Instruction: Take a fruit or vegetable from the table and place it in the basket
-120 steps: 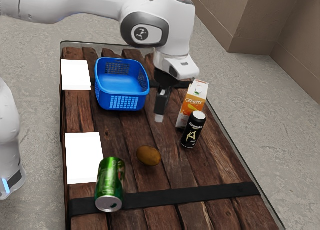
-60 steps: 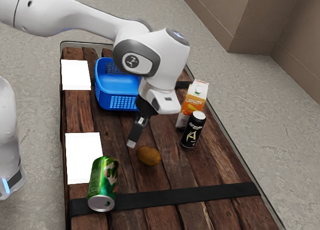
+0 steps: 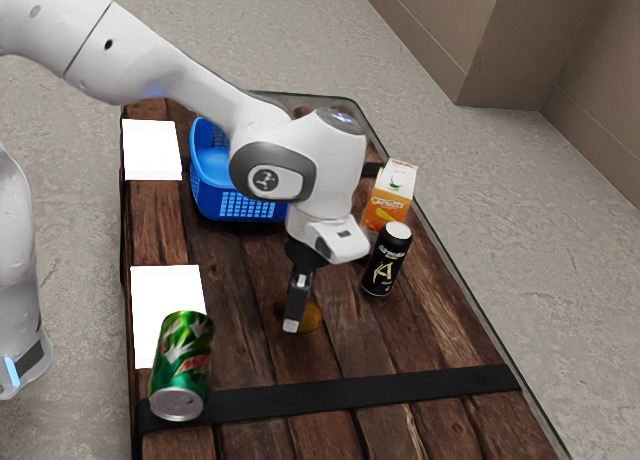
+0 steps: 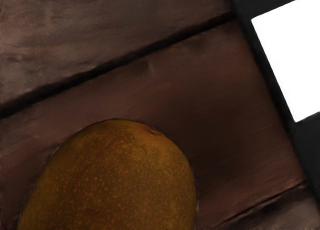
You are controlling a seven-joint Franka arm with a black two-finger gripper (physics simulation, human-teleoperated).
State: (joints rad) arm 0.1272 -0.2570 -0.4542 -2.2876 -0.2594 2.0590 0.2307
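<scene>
Locate the brown fruit (image 3: 313,314) about midway between the counter's (image 3: 340,420) long edges, nearer the strapped near end than the basket. The gripper (image 3: 293,327) is low at the fruit and covers part of it in the exterior view. You cannot tell from either view whether the jaws are apart, together or clamped on the fruit.

Note the room around the fruit: planks separate it from the black strap (image 3: 380,390) across the near end, from the upright black can (image 3: 385,263) toward the exterior view's right edge of the counter, and from the green can (image 3: 183,355) at the near left corner. The green can's metal end faces the camera, and its body overlaps the near white panel (image 3: 168,285) in this view.

Find the blue basket (image 3: 240,204) toward the counter's far end, beside the far white panel (image 3: 152,150). Part of its blue floor shows; the arm (image 3: 215,100) hides the rest. The orange-and-white carton (image 3: 388,208) is just beyond the black can, near the right edge.
</scene>
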